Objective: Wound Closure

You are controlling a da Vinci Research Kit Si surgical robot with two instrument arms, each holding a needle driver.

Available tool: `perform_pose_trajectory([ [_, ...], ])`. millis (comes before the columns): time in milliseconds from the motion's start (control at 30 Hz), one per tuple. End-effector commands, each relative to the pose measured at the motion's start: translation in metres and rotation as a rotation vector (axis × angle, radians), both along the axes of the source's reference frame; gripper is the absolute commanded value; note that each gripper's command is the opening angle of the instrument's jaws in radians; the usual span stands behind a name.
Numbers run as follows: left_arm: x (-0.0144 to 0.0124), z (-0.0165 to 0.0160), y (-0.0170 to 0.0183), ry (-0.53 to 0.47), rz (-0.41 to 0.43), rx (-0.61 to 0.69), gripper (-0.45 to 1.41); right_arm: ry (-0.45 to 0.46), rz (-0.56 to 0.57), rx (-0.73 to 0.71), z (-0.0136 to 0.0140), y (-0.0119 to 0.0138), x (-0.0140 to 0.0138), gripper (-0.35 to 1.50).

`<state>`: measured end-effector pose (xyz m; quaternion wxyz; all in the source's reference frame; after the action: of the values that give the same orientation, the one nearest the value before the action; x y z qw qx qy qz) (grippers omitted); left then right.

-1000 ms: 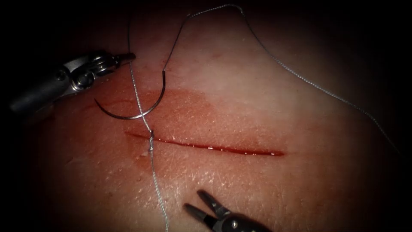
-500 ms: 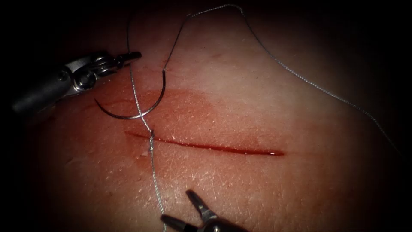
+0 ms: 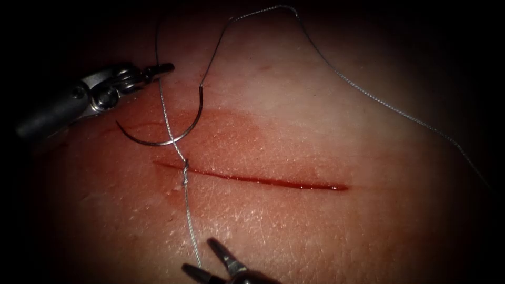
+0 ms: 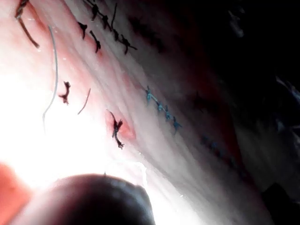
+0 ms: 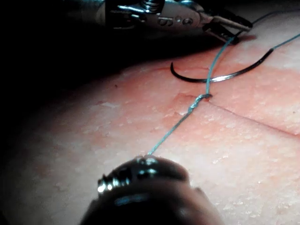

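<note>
tissue (image 3: pixel 315 121) spans the field, pale at the far side, stained with red fluid (image 3: pixel 226 137) around the cut (image 3: pixel 263 181), which runs left to right across the middle. left tool (image 3: pixel 160 68) enters from the far left, above the left end of the cut; its jaws are parted around the thread (image 3: pixel 163 108), also seen in the right wrist view (image 5: pixel 229 29). right tool (image 3: pixel 208 261) sits at the near edge, below the left part of the cut, jaws spread and holding nothing, one jaw tip just beside the near tail of thread. needle (image 3: pixel 173 138) lies free on the tissue on the far side of the cut near its left end, curve bowed toward the cut, held by neither tool and not in the tissue; thread from its upper end loops far and away to the right. knot (image 3: pixel 185 176) sits on the cut near its left end, one strand rising across the needle to the left tool, the other running near toward the right tool.
</note>
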<state>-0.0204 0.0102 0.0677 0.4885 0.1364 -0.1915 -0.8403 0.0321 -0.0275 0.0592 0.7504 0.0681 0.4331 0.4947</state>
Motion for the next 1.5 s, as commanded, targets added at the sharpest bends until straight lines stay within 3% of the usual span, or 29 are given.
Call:
perform_pose_trajectory([
  [33, -0.0004, -0.0007, 0.0012, -0.004, -0.003, -0.008, 0.0, 0.002, 0.001, -0.006, -0.0004, 0.001, 0.0005, -0.35],
  [133, -0.0005, -0.0006, 0.0012, -0.012, 0.001, -0.005, -0.45, -0.015, -0.038, -0.021, -0.0007, 0.0012, 0.0003, -0.35],
  [367, -0.0018, -0.0008, 0.0024, -0.05, 0.062, -0.017, -0.45, -0.011, -0.037, -0.004, -0.0022, 0.0024, -0.0001, -0.35],
  [600, -0.0022, -0.0004, 0.0037, -0.076, 0.103, -0.048, -0.45, -0.001, -0.052, -0.001, -0.0027, 0.0017, -0.0002, -0.35],
  [1500, -0.0025, 0.0013, 0.0045, -0.018, 0.095, -0.077, -0.45, -0.035, -0.117, 0.049, -0.0026, -0.0005, -0.0003, -0.35],
])
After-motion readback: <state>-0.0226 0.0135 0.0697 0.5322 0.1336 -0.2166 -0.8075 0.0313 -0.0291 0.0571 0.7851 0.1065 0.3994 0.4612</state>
